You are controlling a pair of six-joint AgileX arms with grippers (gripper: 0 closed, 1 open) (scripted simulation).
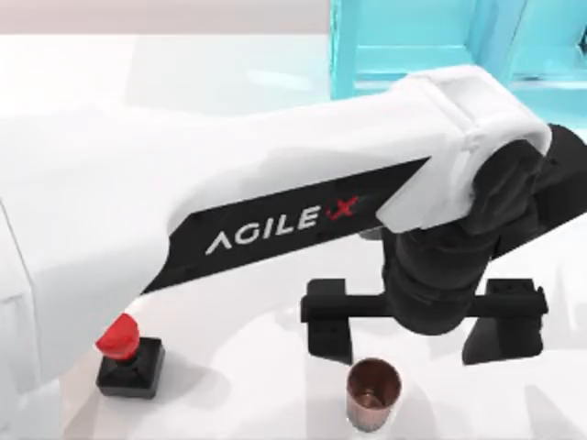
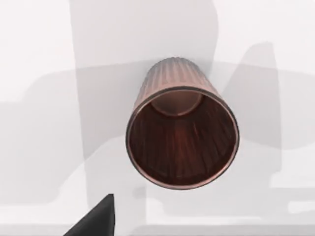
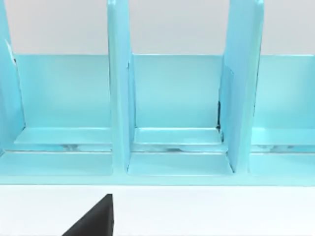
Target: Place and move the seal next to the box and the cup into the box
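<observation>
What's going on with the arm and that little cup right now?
Left gripper open, hovering just above the upright cup, not gripping it. Stamp standing on the table at left. Nothing between gripper and cup.

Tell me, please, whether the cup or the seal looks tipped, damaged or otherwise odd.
Nothing stands out. The cup stands upright and empty on the table, intact, below the left end effector; the seal sits upright, apart from it.

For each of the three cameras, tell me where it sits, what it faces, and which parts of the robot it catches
Top view: above the table, looking down on the left arm, its open left gripper over the cup, and the seal.
Left wrist view: on the left wrist, facing into the cup; one dark fingertip shows.
Right wrist view: on the right wrist, facing the turquoise shelf; one fingertip shows.
Shared: the cup, in the top and left wrist views.
</observation>
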